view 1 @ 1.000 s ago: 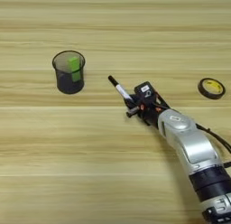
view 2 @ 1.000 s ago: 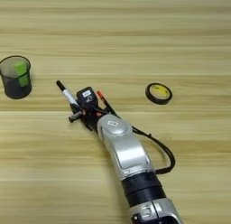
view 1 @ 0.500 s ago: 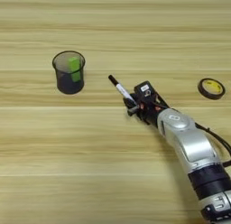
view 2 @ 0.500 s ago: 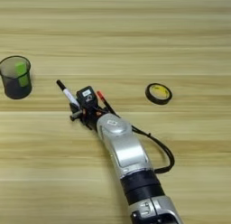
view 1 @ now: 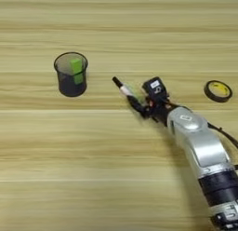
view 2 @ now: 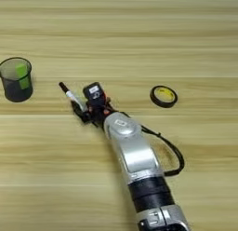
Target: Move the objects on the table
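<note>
A dark mesh cup [view 1: 71, 80] stands upright on the light wooden worktop [view 1: 93, 169], well to the left of the jaws, with a green stick [view 1: 76, 70] leaning inside it against the far wall. Bare wood lies between the cup and the jaws, and wide open wood stretches along the near side and the far side of the worktop; none of its edges shows in either view.

At the jaws, a white black-capped marker [view 1: 122, 89] lies slanted, its black cap pointing up and to the left, away from them, its lower end running in under the black fingers of the right gripper [view 1: 145, 109]. The jaws sit right at that lower end and touch the marker, but whether they are clamped on it or merely resting against it cannot be told. A red tip [view 2: 108, 100] shows just beside the gripper's body, too small to identify.

The silver forearm [view 1: 200, 148] runs from the jaws to the lower right corner.

Well to the right of the jaws, apart from the arm, a black tape ring with yellow core [view 1: 218, 91] lies flat.
</note>
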Robot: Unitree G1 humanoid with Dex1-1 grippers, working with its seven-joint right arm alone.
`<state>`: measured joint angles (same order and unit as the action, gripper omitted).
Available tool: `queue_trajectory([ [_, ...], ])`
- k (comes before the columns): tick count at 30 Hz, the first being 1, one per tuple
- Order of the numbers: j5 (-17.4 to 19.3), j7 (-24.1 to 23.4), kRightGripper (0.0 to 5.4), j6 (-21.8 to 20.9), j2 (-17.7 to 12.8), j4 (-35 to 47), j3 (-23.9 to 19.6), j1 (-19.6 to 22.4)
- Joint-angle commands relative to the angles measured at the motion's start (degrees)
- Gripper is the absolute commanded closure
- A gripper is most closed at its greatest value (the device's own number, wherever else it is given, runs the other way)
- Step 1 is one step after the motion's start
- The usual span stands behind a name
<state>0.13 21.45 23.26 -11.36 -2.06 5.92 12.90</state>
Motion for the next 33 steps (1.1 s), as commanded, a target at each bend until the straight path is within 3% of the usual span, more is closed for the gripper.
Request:
queue_trajectory([
  [1, 0.7, -0.9, 1.82, -0.4, -2.4, 7.5, -3.5, 1.7],
  [9, 0.9, -1.0, 0.74, 1.7, -6.2, 11.6, -9.3, -3.3],
  [15, 0.7, -0.8, 0.04, 1.7, -6.4, 8.5, -9.5, -4.6],
  [22, 0.6, -0.1, 0.02, 0.8, -6.2, 3.8, -8.2, -4.1],
  [31, 2.4, -0.4, 0.02, 0.6, -5.7, -3.8, -9.5, -1.7],
  [33, 3.1, 0.0, 0.35, 1.5, -5.6, -5.1, -9.7, -1.3],
])
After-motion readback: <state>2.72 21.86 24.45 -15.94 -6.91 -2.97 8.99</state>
